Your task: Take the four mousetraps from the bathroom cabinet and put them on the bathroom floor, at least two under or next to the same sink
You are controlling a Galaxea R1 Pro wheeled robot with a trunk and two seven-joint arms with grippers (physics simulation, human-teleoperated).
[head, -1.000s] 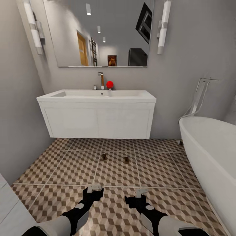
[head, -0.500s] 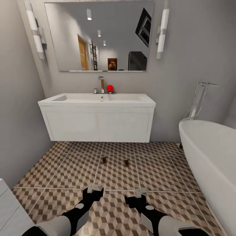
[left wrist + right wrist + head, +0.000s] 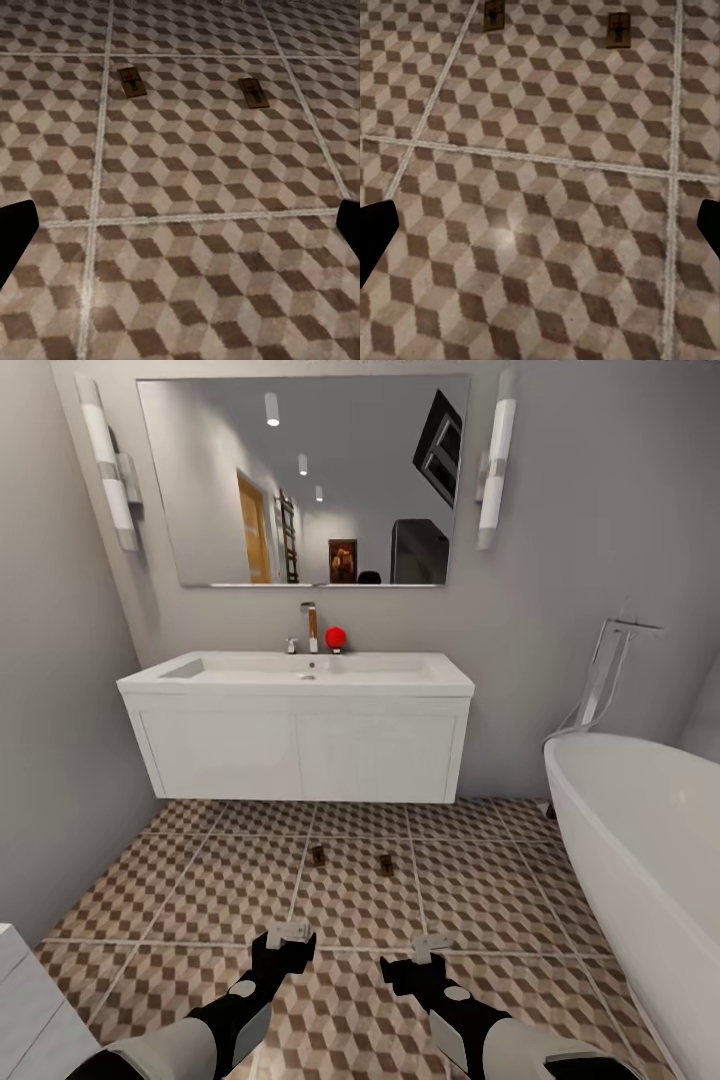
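Note:
Two mousetraps lie flat on the bathroom floor, just in front of the sink: one mousetrap to the left, the other mousetrap to the right. Both also appear in the left wrist view and in the right wrist view. My left gripper and right gripper hover low over the tiles, nearer to me than the traps. Both are open and hold nothing; their dark fingertips sit far apart. The cabinet is in view.
A white oval bathtub fills the right side, with a chrome floor tap behind it. A white drawer unit corner is at the near left. The grey wall closes the left. A red ball sits beside the tap.
The whole picture has shifted: the sink and mirror sit lower in view, so the camera has moved. The traps and both grippers hold their places.

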